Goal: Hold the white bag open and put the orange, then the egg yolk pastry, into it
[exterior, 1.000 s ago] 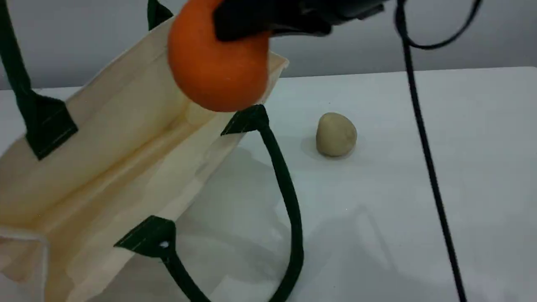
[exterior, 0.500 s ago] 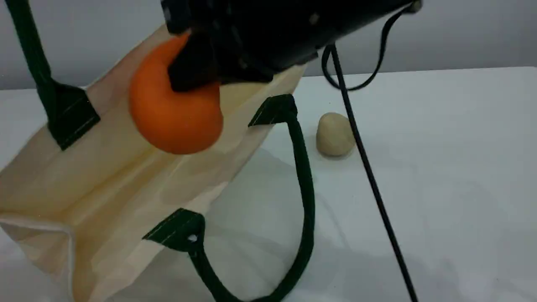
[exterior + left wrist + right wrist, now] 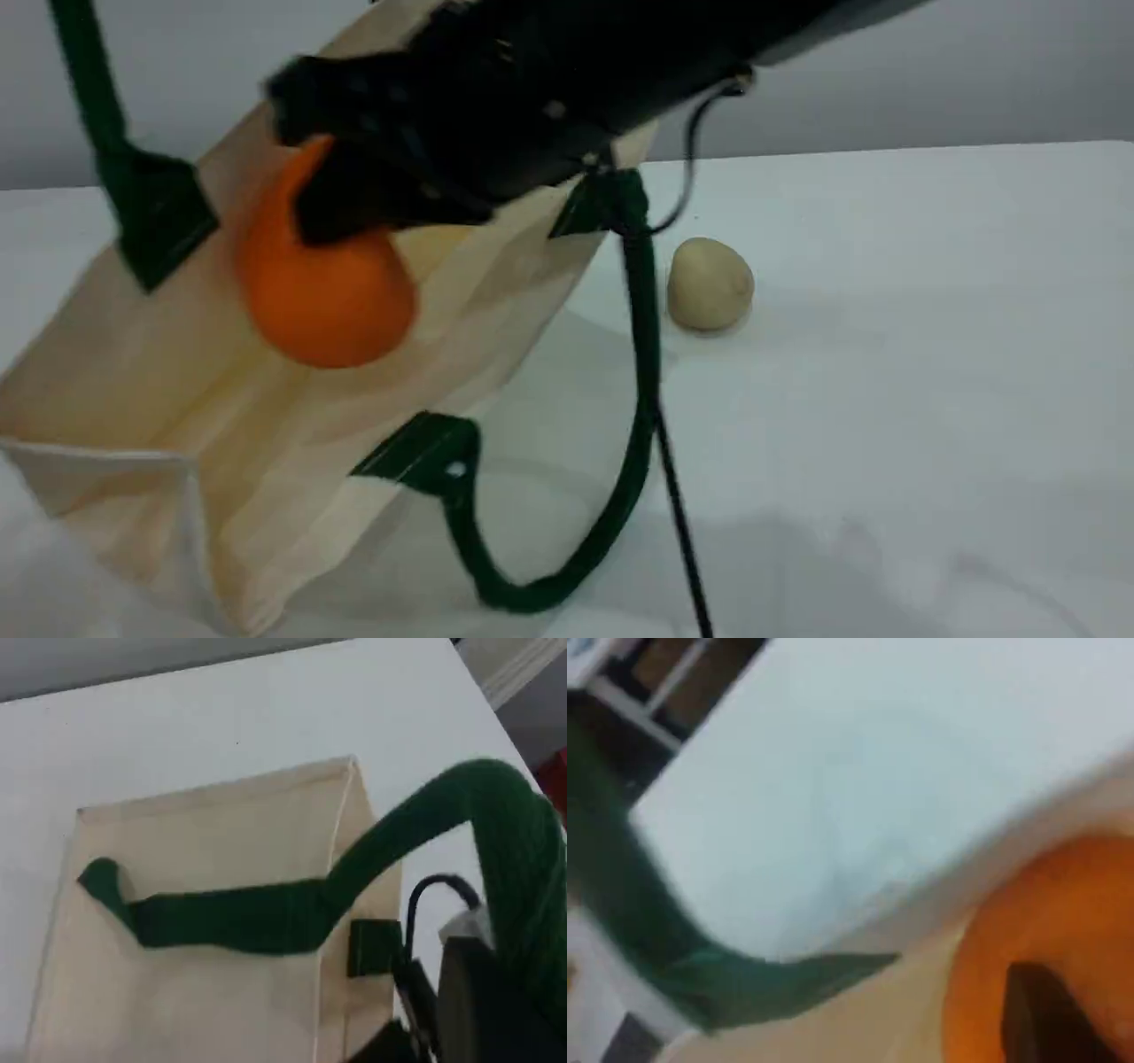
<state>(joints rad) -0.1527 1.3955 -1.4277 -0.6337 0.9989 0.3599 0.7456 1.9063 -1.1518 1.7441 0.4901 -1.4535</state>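
Note:
The white bag (image 3: pixel 266 443) stands at the left with its mouth open. Its far green handle (image 3: pixel 89 97) runs taut up out of the scene view. In the left wrist view that strap (image 3: pixel 505 833) rises beside my left gripper, which is shut on it. My right gripper (image 3: pixel 354 213) reaches down from the top and is shut on the orange (image 3: pixel 323 301), low in the bag's mouth. The right wrist view is blurred and shows the orange (image 3: pixel 1045 921) against one dark fingertip (image 3: pixel 1045 1019). The egg yolk pastry (image 3: pixel 709 283) lies on the table to the right of the bag.
The bag's near green handle (image 3: pixel 640 354) loops down onto the table (image 3: pixel 930 354) between the bag and the pastry. A thin black cable (image 3: pixel 682 540) hangs from the right arm and crosses in front of that loop.
My right gripper has carried the orange left and down into the bag's mouth. The bag has tilted and shifted, its near handle swinging to the right. The pastry has not moved.

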